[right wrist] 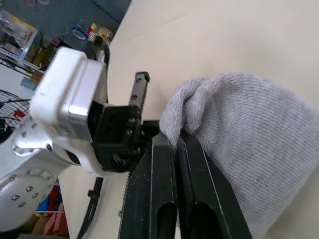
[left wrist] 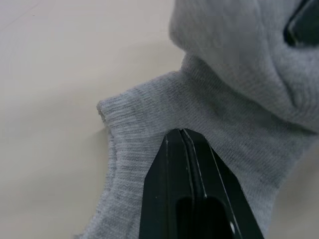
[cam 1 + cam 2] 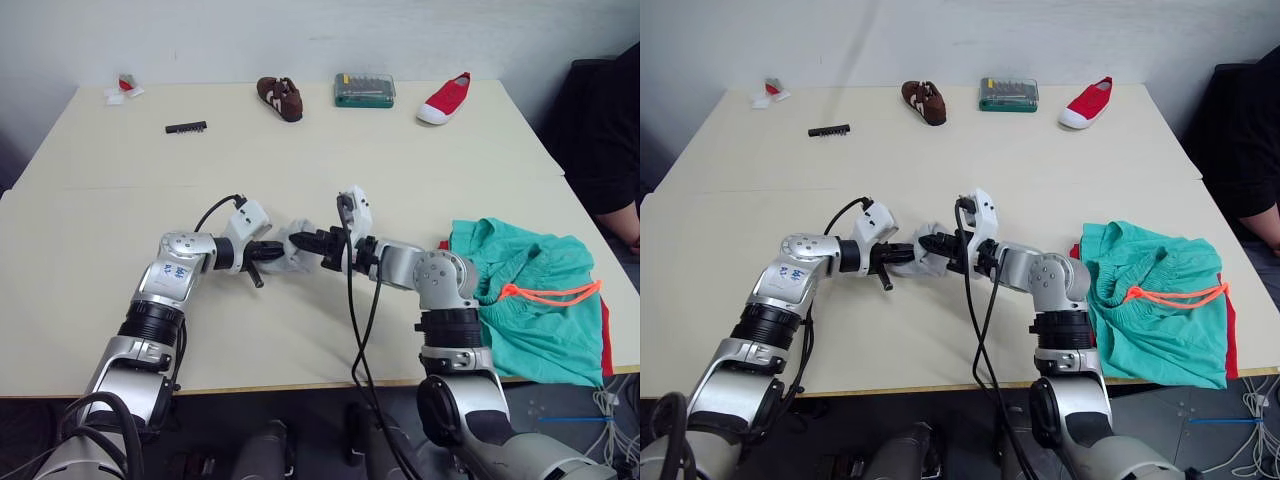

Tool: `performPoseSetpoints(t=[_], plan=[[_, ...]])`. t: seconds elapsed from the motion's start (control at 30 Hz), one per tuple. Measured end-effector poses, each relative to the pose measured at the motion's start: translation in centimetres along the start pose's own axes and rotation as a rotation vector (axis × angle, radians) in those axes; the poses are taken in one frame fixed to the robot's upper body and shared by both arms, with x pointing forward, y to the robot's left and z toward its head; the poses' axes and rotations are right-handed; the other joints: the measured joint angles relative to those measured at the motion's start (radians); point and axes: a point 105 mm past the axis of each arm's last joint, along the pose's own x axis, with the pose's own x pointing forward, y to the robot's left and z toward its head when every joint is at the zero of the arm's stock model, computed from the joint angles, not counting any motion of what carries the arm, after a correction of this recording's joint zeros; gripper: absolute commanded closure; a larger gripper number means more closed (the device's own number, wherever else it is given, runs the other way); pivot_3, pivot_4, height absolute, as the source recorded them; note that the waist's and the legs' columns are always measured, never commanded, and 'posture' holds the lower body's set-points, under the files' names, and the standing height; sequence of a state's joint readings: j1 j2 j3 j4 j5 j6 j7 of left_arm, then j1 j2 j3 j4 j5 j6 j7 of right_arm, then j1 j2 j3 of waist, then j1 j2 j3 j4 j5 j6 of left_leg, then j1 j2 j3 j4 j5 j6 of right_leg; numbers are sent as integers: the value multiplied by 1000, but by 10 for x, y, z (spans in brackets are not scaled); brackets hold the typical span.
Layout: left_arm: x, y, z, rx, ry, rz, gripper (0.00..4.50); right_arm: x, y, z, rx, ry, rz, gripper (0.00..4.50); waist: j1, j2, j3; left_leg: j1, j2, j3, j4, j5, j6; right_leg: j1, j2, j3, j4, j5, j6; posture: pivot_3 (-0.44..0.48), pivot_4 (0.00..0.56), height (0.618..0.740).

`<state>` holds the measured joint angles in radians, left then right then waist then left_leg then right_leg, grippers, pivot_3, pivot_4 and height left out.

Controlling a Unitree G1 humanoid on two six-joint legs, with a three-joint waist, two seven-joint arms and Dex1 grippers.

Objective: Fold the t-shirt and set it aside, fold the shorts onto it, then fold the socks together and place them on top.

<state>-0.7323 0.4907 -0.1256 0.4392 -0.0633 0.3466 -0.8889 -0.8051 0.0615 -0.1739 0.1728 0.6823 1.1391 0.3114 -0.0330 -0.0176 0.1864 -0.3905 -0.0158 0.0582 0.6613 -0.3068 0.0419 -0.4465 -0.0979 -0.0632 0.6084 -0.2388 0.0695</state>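
Observation:
The light grey socks [image 3: 295,262] lie bunched at the table's middle, between my two grippers, which meet tip to tip. My left gripper [image 3: 277,252] comes in from the left and is shut on the ribbed edge of the socks [image 2: 224,124]. From the right, my right gripper [image 3: 302,240] is shut on a fold of the same socks [image 1: 249,129]. At the right end of the table, the teal-green shorts [image 3: 530,295] with an orange drawstring [image 3: 550,293] lie spread on the red t-shirt [image 3: 606,335]. Only narrow red edges of the t-shirt show.
Along the far edge stand a brown shoe [image 3: 280,98], a green tool case [image 3: 364,90] and a red canvas shoe [image 3: 444,98]. A black strip [image 3: 186,127] and a small red-and-white item [image 3: 124,88] lie far left. A person [image 3: 615,130] sits at the right.

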Motion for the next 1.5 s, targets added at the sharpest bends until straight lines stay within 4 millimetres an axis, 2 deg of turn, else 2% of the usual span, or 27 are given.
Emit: performPoseSetpoints(t=[0.13,0.27,0.67,0.77,0.93,1.03,1.13,1.23,1.27,1.37,1.5], plan=[[1,0,0,2,-5,5,4500,8,-3,-8,-9,28,-8,4466,1,0,0,0,0,0,0,0,0,0,0,0,0,0,0,0,150,740],[2,0,-1,-4,-10,15,4500,16,-15,-20,-128,92,-69,4466,0,0,0,0,0,0,0,0,0,0,0,0,0,0,0,0,150,740],[-11,5,-4,-68,-18,72,4500,25,-20,-30,-198,106,-46,4466,-10,0,0,0,0,0,0,0,-1,0,0,0,1,0,0,0,150,740],[-22,13,-5,-111,-22,99,3928,27,-18,-32,-199,106,-37,4500,-14,0,0,0,0,0,0,0,-2,0,0,0,1,0,0,0,150,740],[-41,18,3,-173,-54,102,2383,28,-20,-32,-210,104,-35,4500,-18,0,0,0,0,0,-1,0,-2,0,0,0,-1,0,0,0,150,740],[-48,23,31,-191,-143,87,1424,29,-21,-33,-229,107,-38,4500,-16,0,0,0,0,-1,-1,0,-3,0,0,-1,-1,0,0,0,150,740],[-48,19,64,-153,-220,39,1424,29,-22,-32,-238,103,-38,4500,-16,0,0,0,0,0,-1,1,-4,0,0,-1,-1,0,0,0,150,740],[-33,6,76,-126,-234,-25,1401,31,-20,-33,-238,104,-32,3778,-16,0,0,0,0,0,-1,2,-7,0,0,-1,-1,0,0,0,150,740],[-26,1,74,-121,-220,-45,1586,31,-19,-33,-239,104,-29,3442,-18,0,0,0,0,0,-1,2,-7,0,0,-1,-1,0,0,0,150,740],[-9,-7,64,-93,-161,-71,2285,33,-16,-32,-243,100,-18,2456,-22,0,0,0,0,0,-1,3,-8,0,1,-1,-1,0,0,0,150,740],[-3,-6,52,-34,-104,-62,3652,34,-14,-31,-252,91,-7,1099,-19,0,0,1,0,0,-2,3,-7,0,1,-1,0,0,0,0,150,740]])
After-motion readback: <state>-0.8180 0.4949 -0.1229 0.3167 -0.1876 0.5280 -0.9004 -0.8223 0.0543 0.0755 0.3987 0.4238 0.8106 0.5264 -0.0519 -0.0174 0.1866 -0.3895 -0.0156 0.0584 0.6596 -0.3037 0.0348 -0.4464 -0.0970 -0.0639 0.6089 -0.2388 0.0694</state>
